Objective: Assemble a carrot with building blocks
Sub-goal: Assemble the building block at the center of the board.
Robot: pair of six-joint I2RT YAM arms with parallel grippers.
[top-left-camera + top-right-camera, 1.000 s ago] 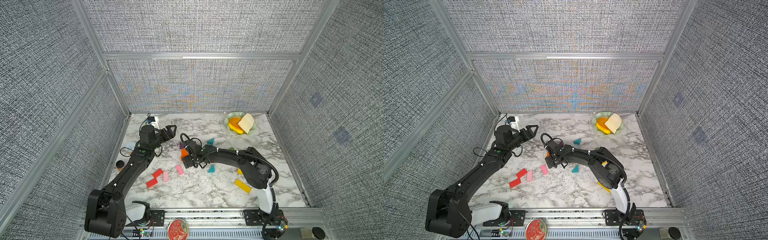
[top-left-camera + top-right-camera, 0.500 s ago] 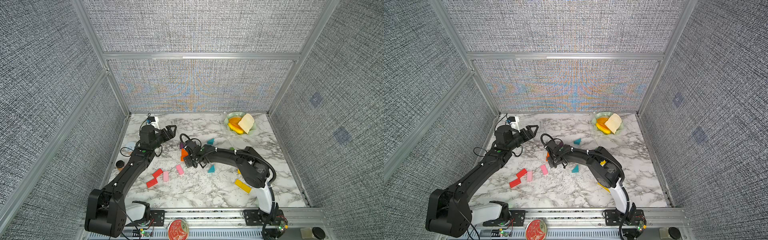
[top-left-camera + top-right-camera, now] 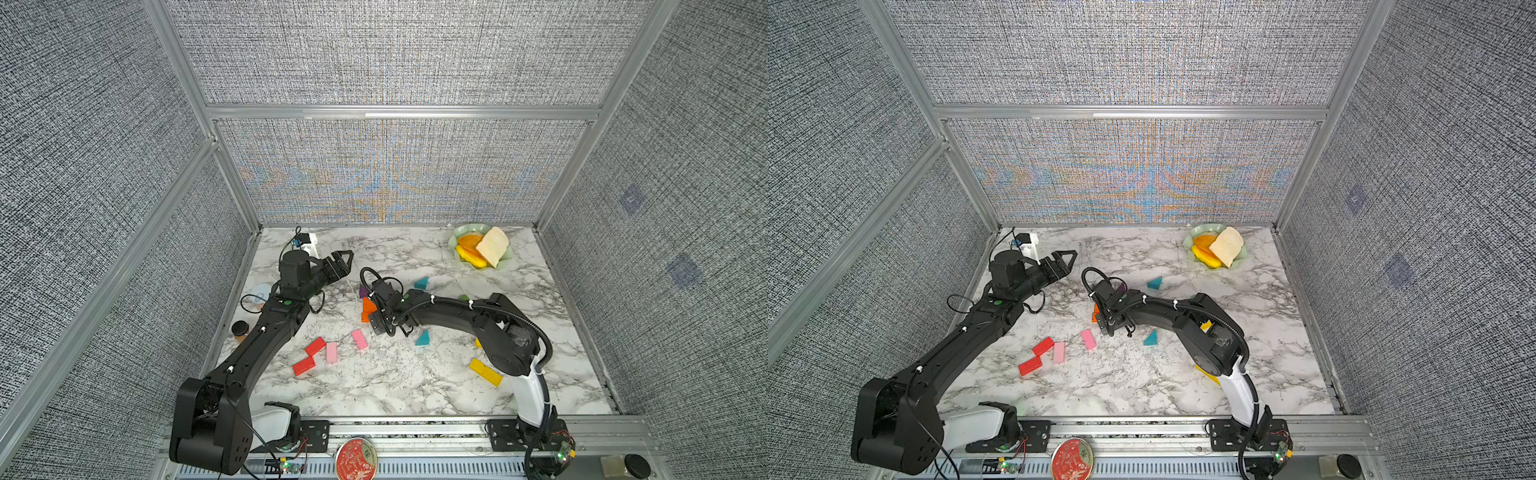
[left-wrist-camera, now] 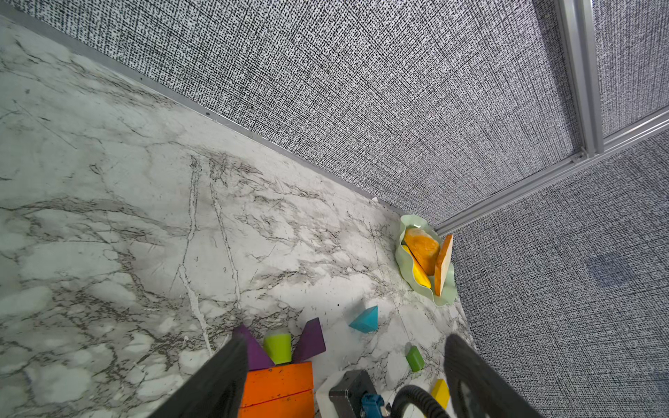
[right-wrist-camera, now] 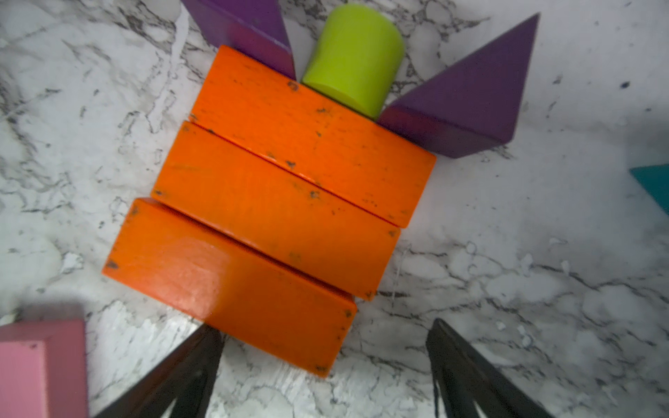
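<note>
Building blocks (image 3: 368,309) lie in the shape of a carrot on the marble table (image 3: 395,386), left of its middle in both top views. In the right wrist view, 3 orange bars (image 5: 289,188) sit flat side by side, long edges touching, each stepped a little past the next. A lime-green stub (image 5: 353,58) touches the long edge of the end bar, flanked by 2 purple triangles (image 5: 249,32) (image 5: 467,105) that touch the same bar.

The right gripper (image 5: 324,325) hovers over the other end of the carrot with its fingers (image 5: 188,365) spread wide, pinching nothing. Whether a fingertip touches the nearest bar cannot be told. The left gripper (image 4: 345,338) hangs above the table toward the back left, fingers (image 4: 217,380) also spread with nothing between them.

Loose pieces lie around: 2 red bars (image 3: 315,345) (image 3: 304,365) just beside each other, a pink bar (image 3: 331,352) next to them and another pink bar (image 3: 360,339) near the right gripper. There are also 2 teal triangles (image 3: 422,283) (image 3: 423,338), a yellow bar (image 3: 485,372) by the right arm and a second green stub (image 4: 415,358). A pale green dish (image 3: 457,239) in the far right corner holds toy fruit slices (image 3: 469,245) and a bread slice (image 3: 492,245)
</note>
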